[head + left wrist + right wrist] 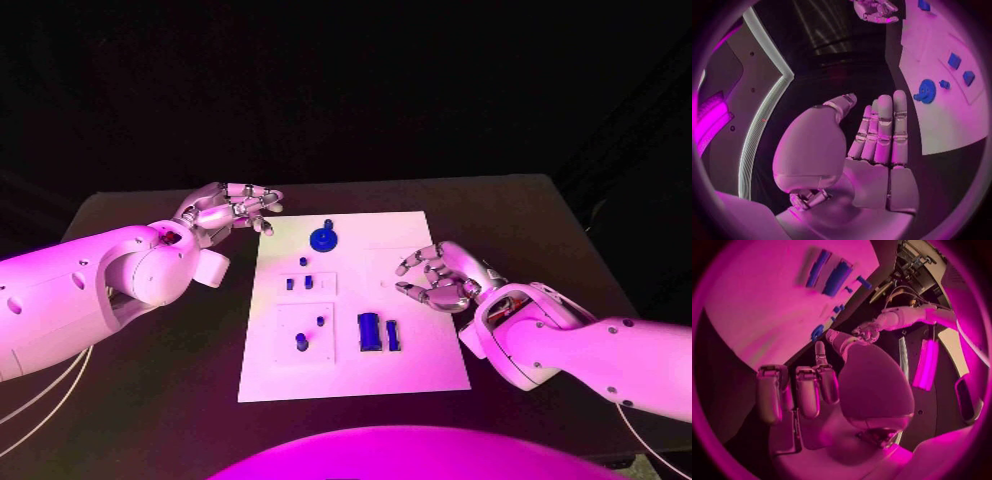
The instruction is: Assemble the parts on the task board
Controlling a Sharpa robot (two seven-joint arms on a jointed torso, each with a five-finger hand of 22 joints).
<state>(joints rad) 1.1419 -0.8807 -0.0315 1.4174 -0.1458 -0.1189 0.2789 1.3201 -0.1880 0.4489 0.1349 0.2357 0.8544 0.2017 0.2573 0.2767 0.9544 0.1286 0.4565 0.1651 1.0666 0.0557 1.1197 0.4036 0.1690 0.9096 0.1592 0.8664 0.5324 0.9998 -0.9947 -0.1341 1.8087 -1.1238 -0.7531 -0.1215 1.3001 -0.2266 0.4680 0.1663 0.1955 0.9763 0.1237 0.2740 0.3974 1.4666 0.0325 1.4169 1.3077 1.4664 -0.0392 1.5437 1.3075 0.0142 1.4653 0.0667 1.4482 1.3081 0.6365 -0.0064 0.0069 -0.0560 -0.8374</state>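
The white task board [418, 350] lies in the middle of the black table. A blue gear [325, 239] sits near its far edge, two small blue blocks [307, 283] below it, and two long blue parts [378, 332] nearer me. A blue peg [303, 341] stands at the near left. My left hand [231, 210] hovers off the board's far left corner, fingers extended and close together, holding nothing. My right hand [440, 277] hangs over the board's right edge, fingers loosely bent [807, 390], empty. The gear [926, 91] and the long parts [837, 277] show in the wrist views.
Bare black table [548, 230] surrounds the board on all sides. The table's far edge runs behind both hands, with darkness beyond. White cables [36, 395] hang under my left arm at the near left.
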